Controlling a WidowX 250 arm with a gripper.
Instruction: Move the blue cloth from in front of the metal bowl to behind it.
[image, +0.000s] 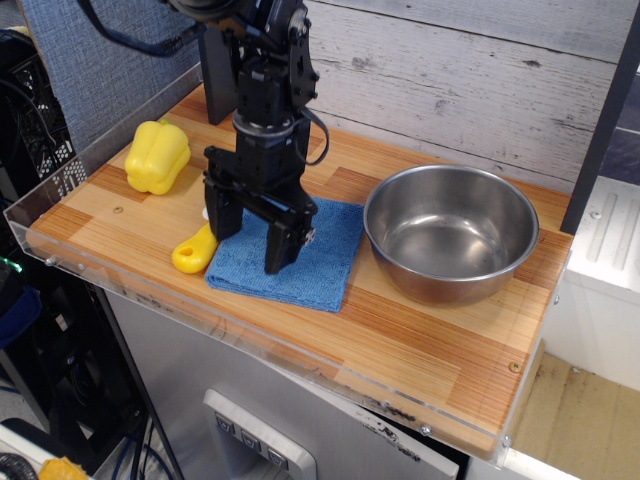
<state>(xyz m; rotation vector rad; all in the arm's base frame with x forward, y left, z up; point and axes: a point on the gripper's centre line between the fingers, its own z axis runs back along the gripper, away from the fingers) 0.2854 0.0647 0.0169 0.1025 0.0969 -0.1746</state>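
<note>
The blue cloth (315, 255) lies flat on the wooden board, left of the metal bowl (451, 231), nearly touching its side. The bowl is shiny, upright and empty. My black gripper (250, 246) hangs straight down over the cloth's left part, jaws open. One fingertip (278, 258) is low over the cloth, the other (224, 228) is at its left edge. The fingers hide part of the cloth. Nothing is held.
A yellow toy pepper (157, 157) sits at the back left. A yellow-handled spatula (193, 253) lies just left of the cloth, partly behind my fingers. A clear plastic lip (200, 318) edges the wooden board (420, 350). A plank wall (480, 80) stands behind.
</note>
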